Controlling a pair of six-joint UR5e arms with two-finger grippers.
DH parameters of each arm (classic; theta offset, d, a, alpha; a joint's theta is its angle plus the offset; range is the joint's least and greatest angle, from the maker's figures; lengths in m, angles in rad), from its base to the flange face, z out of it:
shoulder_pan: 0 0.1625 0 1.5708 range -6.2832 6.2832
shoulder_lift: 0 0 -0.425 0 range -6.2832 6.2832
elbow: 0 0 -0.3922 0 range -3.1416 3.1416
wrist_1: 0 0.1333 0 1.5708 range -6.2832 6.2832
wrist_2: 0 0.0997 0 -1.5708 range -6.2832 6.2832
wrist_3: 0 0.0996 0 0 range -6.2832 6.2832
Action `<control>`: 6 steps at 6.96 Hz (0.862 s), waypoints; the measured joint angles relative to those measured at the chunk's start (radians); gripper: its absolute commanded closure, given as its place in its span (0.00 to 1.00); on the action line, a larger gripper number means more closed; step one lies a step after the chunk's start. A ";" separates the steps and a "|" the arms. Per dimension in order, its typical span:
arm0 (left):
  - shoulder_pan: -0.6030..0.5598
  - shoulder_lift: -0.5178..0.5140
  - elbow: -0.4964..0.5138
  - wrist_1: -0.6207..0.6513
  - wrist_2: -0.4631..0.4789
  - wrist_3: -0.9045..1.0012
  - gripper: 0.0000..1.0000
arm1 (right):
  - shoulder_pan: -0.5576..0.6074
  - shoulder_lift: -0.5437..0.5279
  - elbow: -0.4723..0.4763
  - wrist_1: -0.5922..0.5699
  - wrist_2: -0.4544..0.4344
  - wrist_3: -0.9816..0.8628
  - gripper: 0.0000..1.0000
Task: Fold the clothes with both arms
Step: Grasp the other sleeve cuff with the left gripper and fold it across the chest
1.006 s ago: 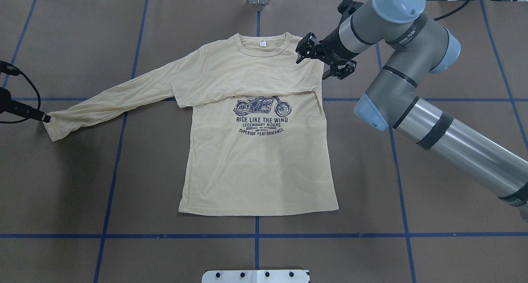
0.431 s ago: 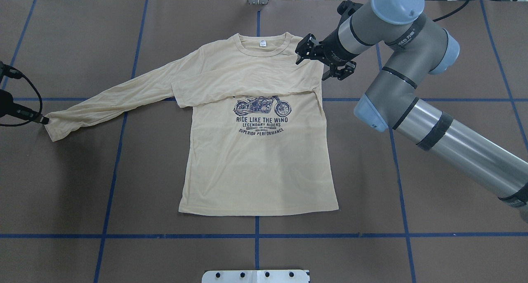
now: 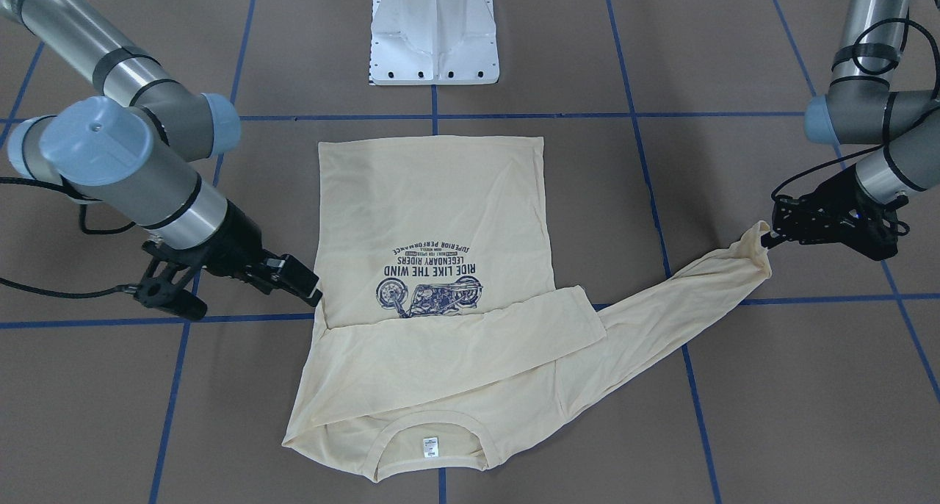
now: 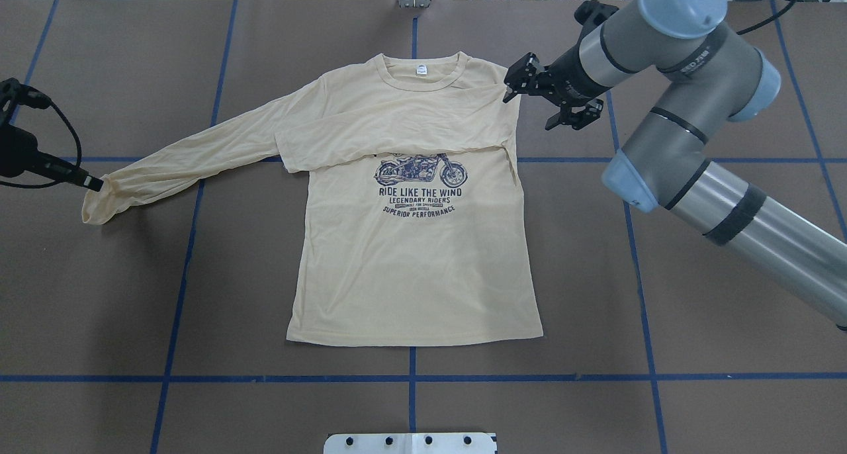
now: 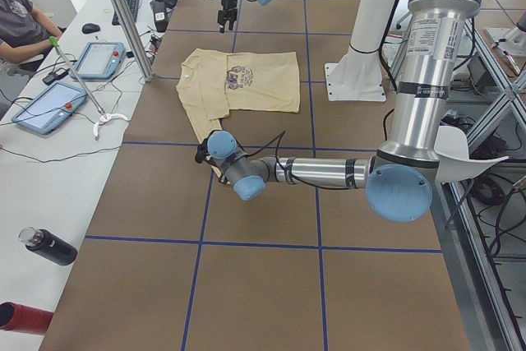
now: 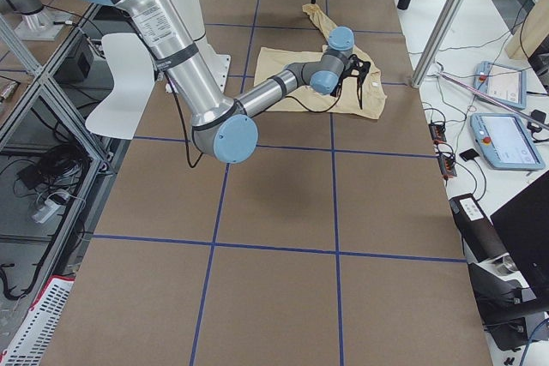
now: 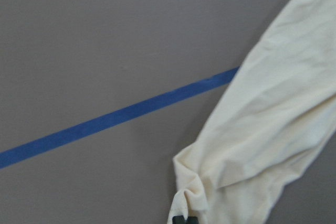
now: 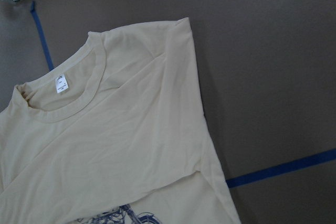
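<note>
The black two-finger left claw [image 4: 92, 184] is clenched on the cuff [image 3: 755, 248] of the pale cream-yellow long-sleeved T-shirt [image 4: 410, 269]. The wrist view shows the thin knit bunched right at its fingertips [image 7: 180, 219]. From that pinch the stretched sleeve [image 4: 198, 153] slants away from the left claw to the shirt's body, and the cuff end is lifted a little and curls over at the grip.

On the other side, the black right claw [image 4: 516, 80] is released, jaws apart, gripping nothing. It hangs just beside the shirt's shoulder edge, near the round neckline with its small white label [image 4: 421, 70].

The folded sleeve [image 4: 397, 136] lies across the chest. It reaches from the right claw's side toward the left claw and covers the top of the navy motorcycle print [image 4: 421, 171].

The shirt's body lies front up and flat on the brown table [image 4: 662, 308], between the two claws and much nearer the right one. Its hem is the part farthest from the right claw.
</note>
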 measured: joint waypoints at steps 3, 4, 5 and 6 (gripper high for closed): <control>0.064 -0.282 -0.078 0.009 0.016 -0.534 1.00 | 0.132 -0.151 0.019 0.013 0.084 -0.247 0.01; 0.128 -0.389 -0.064 0.009 0.087 -0.696 1.00 | 0.157 -0.182 0.017 0.013 0.087 -0.301 0.01; 0.190 -0.501 -0.024 0.009 0.177 -0.828 1.00 | 0.179 -0.217 0.016 0.014 0.087 -0.359 0.01; 0.234 -0.623 0.049 0.010 0.253 -0.934 1.00 | 0.199 -0.252 0.015 0.014 0.087 -0.417 0.01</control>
